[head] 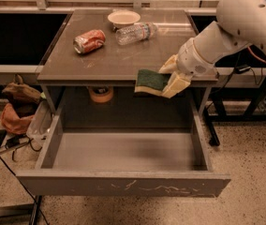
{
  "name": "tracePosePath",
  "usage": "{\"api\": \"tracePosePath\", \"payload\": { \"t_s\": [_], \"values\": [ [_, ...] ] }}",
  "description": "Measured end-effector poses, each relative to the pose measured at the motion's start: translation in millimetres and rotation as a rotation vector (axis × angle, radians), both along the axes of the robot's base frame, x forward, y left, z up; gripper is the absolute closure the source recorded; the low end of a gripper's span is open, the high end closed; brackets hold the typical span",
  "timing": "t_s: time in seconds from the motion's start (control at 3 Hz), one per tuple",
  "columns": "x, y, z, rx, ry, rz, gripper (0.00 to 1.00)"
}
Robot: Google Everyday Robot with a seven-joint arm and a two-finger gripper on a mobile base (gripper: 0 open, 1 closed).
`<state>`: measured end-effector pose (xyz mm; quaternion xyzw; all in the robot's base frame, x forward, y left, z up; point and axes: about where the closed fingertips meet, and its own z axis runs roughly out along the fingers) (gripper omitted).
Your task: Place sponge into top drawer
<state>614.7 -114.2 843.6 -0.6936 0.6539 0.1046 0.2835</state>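
Note:
The sponge (151, 82), dark green on top with yellow foam below, is held in my gripper (171, 78) at the front edge of the table, partly over the open top drawer (123, 186). The gripper's pale fingers (176, 84) are shut on the sponge's right end. The drawer is pulled fully out below the tabletop; its grey floor holds a tape roll at the back left and its front panel shows pale scratches. My white arm reaches in from the upper right.
On the tabletop (100, 60) lie a crushed red can (89, 41), a clear plastic bottle (135, 32) and a white bowl (123, 18). A tape roll (100, 93) sits in the open drawer, at the back left. Bags and cables (18, 109) lie on the floor at left.

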Motion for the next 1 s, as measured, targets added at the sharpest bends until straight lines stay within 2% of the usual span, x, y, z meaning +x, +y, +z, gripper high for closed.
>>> {"api": "tracePosePath", "payload": {
  "t_s": [0.33, 0.67, 1.0],
  "values": [
    [-3, 6, -2, 0.009, 0.010, 0.012, 1.00],
    [-32, 20, -13, 0.052, 0.056, 0.025, 1.00],
    [-85, 47, -39, 0.110, 0.101, 0.077, 1.00]
  ]
}}
